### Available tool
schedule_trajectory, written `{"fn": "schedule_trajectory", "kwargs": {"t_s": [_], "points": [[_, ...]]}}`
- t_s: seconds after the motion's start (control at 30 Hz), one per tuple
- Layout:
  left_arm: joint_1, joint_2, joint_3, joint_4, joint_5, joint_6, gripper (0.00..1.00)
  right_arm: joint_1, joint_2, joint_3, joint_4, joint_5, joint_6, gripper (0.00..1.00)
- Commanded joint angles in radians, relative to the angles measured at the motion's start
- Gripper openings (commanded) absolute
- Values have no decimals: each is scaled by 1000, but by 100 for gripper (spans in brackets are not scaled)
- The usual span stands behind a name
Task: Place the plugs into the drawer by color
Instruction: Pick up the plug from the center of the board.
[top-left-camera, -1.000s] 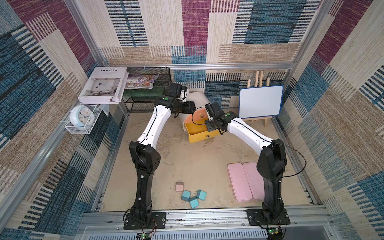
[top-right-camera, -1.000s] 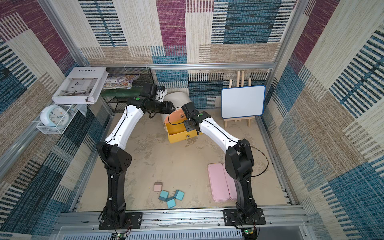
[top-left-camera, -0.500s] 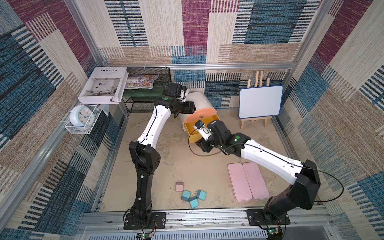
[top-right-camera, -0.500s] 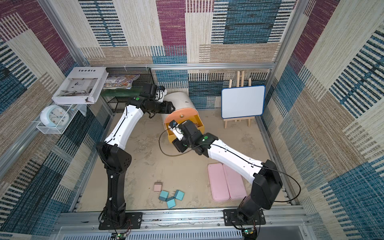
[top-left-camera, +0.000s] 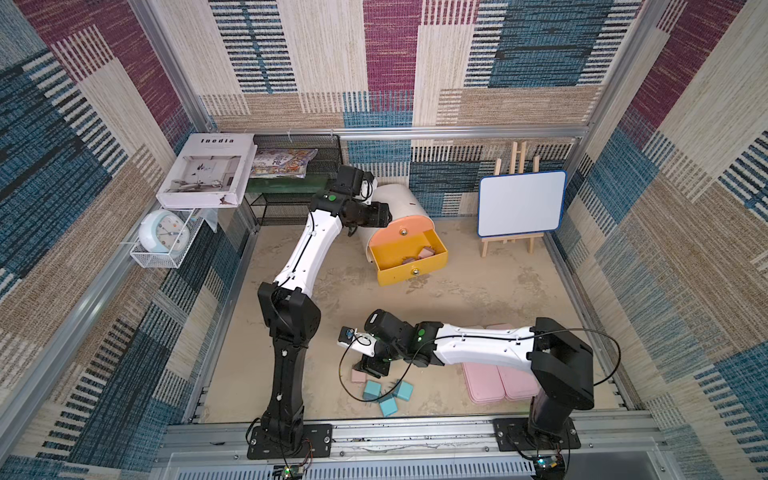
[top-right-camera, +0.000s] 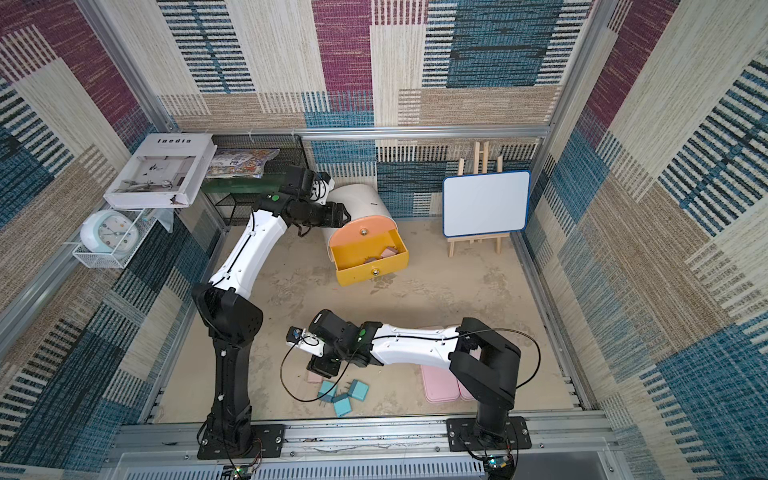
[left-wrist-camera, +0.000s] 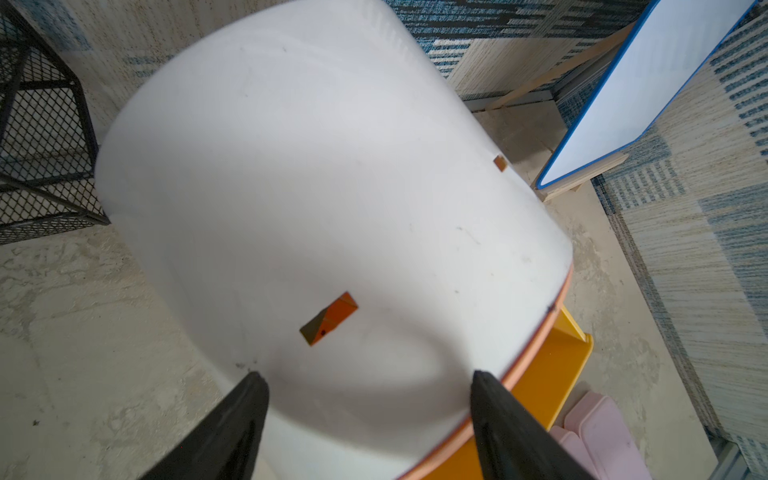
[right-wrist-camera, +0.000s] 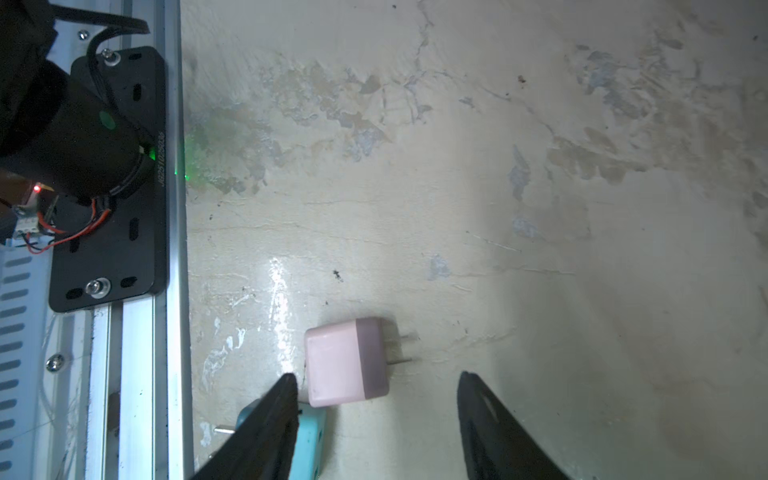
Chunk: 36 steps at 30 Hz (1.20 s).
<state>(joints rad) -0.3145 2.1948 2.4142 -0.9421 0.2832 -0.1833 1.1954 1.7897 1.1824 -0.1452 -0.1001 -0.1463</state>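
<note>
The drawer (top-left-camera: 395, 203), a white drum cabinet, stands at the back with its yellow tray (top-left-camera: 409, 266) pulled out; pink plugs (top-left-camera: 426, 252) lie inside. My left gripper (top-left-camera: 385, 214) rests at the drum's side by the peach front. In the left wrist view it (left-wrist-camera: 368, 384) is open, its fingers spread over the white shell (left-wrist-camera: 324, 187). Near the front edge, my right gripper (right-wrist-camera: 376, 376) is open, just short of a pink plug (right-wrist-camera: 347, 361) lying prongs sideways. A blue plug (right-wrist-camera: 309, 440) lies under one finger. Three blue plugs (top-left-camera: 372, 390) cluster there in both top views.
Two flat pink cases (top-left-camera: 498, 382) lie under the right arm's forearm. A small whiteboard on an easel (top-left-camera: 521, 203) stands at the back right. A black wire shelf (top-left-camera: 291, 183), a book (top-left-camera: 208, 170) and a clock (top-left-camera: 163, 230) occupy the back left.
My right arm has swung from the open yellow tray down to the loose plugs at the front, and its jaws have widened. The left arm has stayed at the drum.
</note>
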Motion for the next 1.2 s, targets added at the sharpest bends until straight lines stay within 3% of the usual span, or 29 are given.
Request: {"fn": "schedule_trajectory", "kwargs": {"t_s": [0.0, 0.17, 0.6, 0.93, 1.17], "points": [[0, 0, 0, -38, 0, -1, 80, 13, 23, 11, -9, -19, -34, 72], [0, 1, 3, -38, 7, -3, 80, 21, 75, 29, -41, -8, -54, 76], [0, 0, -1, -39, 10, -5, 80, 31, 135, 55, -59, -12, -67, 75], [0, -6, -7, -37, 9, -5, 80, 33, 165, 68, -60, 7, -68, 62], [0, -4, -7, -38, 11, -5, 80, 33, 180, 69, -63, 25, -67, 57]]}}
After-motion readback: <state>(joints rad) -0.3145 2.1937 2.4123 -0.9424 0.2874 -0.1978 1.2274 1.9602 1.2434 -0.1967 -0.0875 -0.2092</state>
